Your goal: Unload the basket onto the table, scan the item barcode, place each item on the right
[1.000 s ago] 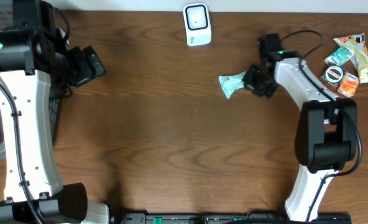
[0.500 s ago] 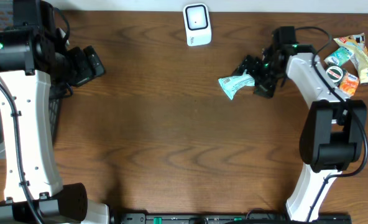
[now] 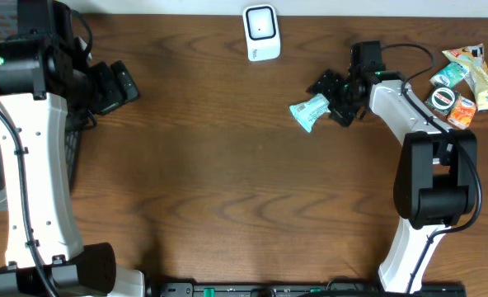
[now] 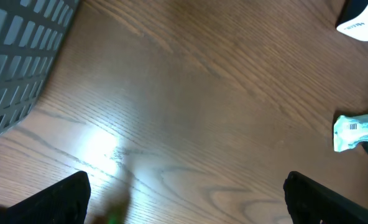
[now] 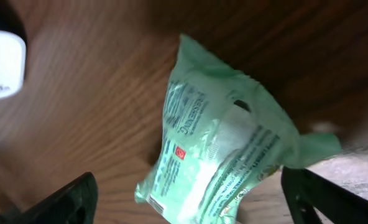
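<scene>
Lying near the far right of the table [image 3: 227,190], the green packet [image 3: 309,111] has one end between the spread jaws of the right gripper [image 3: 333,99]. The scanner [image 3: 261,33] stands apart at the far edge, and the left gripper [image 3: 122,86] gapes wide near the left edge

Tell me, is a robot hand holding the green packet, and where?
Nothing is held. The green packet lies on the table beside the right gripper, whose jaws are wide open; the left gripper is open and empty.
</scene>
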`<action>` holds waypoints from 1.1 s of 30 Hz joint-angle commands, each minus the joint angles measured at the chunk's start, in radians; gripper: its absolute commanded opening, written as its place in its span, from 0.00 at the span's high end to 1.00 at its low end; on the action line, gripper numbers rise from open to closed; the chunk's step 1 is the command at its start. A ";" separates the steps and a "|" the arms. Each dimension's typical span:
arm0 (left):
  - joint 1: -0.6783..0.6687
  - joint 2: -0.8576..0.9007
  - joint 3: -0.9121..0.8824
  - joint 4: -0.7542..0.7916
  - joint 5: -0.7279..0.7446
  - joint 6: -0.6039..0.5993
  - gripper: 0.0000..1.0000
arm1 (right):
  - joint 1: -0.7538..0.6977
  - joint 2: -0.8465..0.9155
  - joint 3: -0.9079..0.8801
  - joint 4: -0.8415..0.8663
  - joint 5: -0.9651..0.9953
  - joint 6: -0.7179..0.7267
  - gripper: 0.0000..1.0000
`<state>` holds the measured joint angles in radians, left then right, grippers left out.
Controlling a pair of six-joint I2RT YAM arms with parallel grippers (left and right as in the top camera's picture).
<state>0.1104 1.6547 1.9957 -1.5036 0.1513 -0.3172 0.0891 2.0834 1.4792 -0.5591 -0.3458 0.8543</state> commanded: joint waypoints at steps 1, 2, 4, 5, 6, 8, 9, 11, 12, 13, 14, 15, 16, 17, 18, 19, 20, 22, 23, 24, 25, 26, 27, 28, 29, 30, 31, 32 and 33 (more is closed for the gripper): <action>0.002 -0.008 0.008 -0.003 -0.005 0.002 0.02 | 0.003 0.032 -0.009 0.002 0.019 0.032 0.13; 0.002 -0.008 0.008 -0.003 -0.005 0.002 0.02 | 0.006 0.043 -0.009 0.003 0.014 0.032 0.13; 0.002 -0.008 0.008 -0.003 -0.005 0.002 0.02 | 0.014 0.059 -0.009 0.000 0.016 0.031 0.14; 0.002 -0.008 0.008 -0.003 -0.005 0.002 0.02 | 0.018 0.064 -0.009 0.000 0.015 0.031 0.16; 0.002 -0.008 0.008 -0.003 -0.005 0.002 0.02 | 0.023 0.074 -0.009 0.002 0.016 0.031 0.18; 0.002 -0.008 0.008 -0.003 -0.005 0.002 0.02 | 0.032 0.083 -0.009 0.003 0.021 0.027 0.31; 0.002 -0.008 0.008 -0.003 -0.005 0.002 0.02 | 0.035 0.083 -0.009 0.003 0.023 0.024 0.36; 0.002 -0.008 0.008 -0.003 -0.005 0.002 0.02 | 0.041 0.083 -0.009 0.016 0.023 0.000 0.41; 0.002 -0.008 0.008 -0.003 -0.005 0.002 0.02 | 0.043 0.083 -0.009 0.021 0.023 -0.008 0.45; 0.002 -0.008 0.008 -0.003 -0.005 0.002 0.02 | 0.048 0.083 -0.009 0.026 0.022 -0.020 0.51; 0.002 -0.008 0.008 -0.003 -0.005 0.002 0.02 | 0.051 0.083 -0.009 0.028 0.023 -0.034 0.59; 0.002 -0.008 0.008 -0.003 -0.005 0.002 0.02 | 0.055 0.083 -0.009 0.028 0.022 -0.043 0.68; 0.002 -0.008 0.008 -0.003 -0.005 0.002 0.02 | 0.058 0.083 -0.009 0.027 0.021 -0.055 0.79; 0.002 -0.008 0.008 -0.003 -0.005 0.002 0.02 | 0.059 0.082 -0.008 0.026 0.014 -0.067 0.87; 0.002 -0.008 0.008 -0.003 -0.005 0.002 0.02 | 0.058 0.082 -0.007 0.027 -0.004 -0.085 0.94; 0.002 -0.008 0.008 -0.003 -0.005 0.002 0.02 | 0.057 0.081 -0.006 0.027 -0.016 -0.097 0.95; 0.002 -0.008 0.008 -0.003 -0.005 0.002 0.02 | 0.054 0.080 -0.003 0.026 -0.047 -0.111 0.97; 0.002 -0.008 0.008 -0.003 -0.005 0.002 0.02 | 0.045 0.073 0.005 0.024 -0.126 -0.138 0.99; 0.002 -0.008 0.008 -0.003 -0.005 0.002 0.02 | 0.035 0.059 0.014 0.024 -0.209 -0.180 0.99; 0.002 -0.008 0.008 -0.003 -0.005 0.002 0.02 | 0.032 0.047 0.018 0.022 -0.254 -0.209 0.99; 0.002 -0.008 0.008 -0.003 -0.005 0.002 0.02 | 0.031 0.032 0.023 0.015 -0.293 -0.233 0.99; 0.002 -0.008 0.008 -0.003 -0.005 0.002 0.02 | 0.030 0.016 0.027 0.009 -0.327 -0.262 0.99; 0.002 -0.008 0.008 -0.003 -0.005 0.002 0.02 | 0.031 -0.002 0.029 0.004 -0.361 -0.296 0.99; 0.002 -0.008 0.008 -0.003 -0.005 0.002 0.02 | 0.037 -0.041 0.029 0.000 -0.430 -0.364 0.99; 0.002 -0.008 0.008 -0.003 -0.005 0.002 0.02 | 0.040 -0.055 0.029 -0.002 -0.453 -0.386 0.99; 0.002 -0.008 0.008 -0.003 -0.005 0.002 0.02 | 0.045 -0.079 0.029 -0.005 -0.485 -0.418 0.99; 0.002 -0.008 0.008 -0.003 -0.005 0.002 0.02 | 0.052 -0.110 0.029 -0.011 -0.515 -0.451 0.99; 0.002 -0.008 0.008 -0.003 -0.005 0.002 0.02 | 0.059 -0.134 0.029 -0.014 -0.532 -0.480 0.99; 0.002 -0.008 0.008 -0.003 -0.005 0.002 0.02 | 0.069 -0.161 0.029 -0.018 -0.547 -0.518 0.99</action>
<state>0.1104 1.6547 1.9957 -1.5036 0.1513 -0.3168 0.1360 2.0533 1.4799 -0.5735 -0.7280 0.5018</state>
